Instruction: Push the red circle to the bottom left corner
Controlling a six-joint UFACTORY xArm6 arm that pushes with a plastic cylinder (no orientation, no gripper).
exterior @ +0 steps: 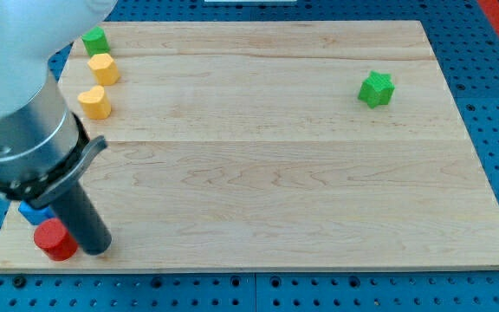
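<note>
1. Dark rod only, with no jaws to stand apart, together or clamped; nothing is held. My tip (99, 249) rests on the wooden board (275, 199) at its near left corner, just to the right of the red circle (55, 240) and touching it or very nearly so; I cannot tell which.
2. Red circle lies in the near left corner of the board, close to both the left edge and the near edge. A blue block (31, 212) sits just behind it, partly hidden by the rod and its housing, so its shape cannot be made out.
3. No containers show; the blocks all lie flat on the board.
4. Far left holds three blocks in a short line: a green block (95, 40) farthest back, a yellow block (102, 68) just nearer, and a second yellow block, heart-like in shape (95, 102), nearer again.
5. Far right, well apart from the rest, lies a green star-shaped block (376, 88).
6. Pose: the arm's grey and white housing (20, 113) fills the upper left of the view, and the rod slants down from it toward the near right.
</note>
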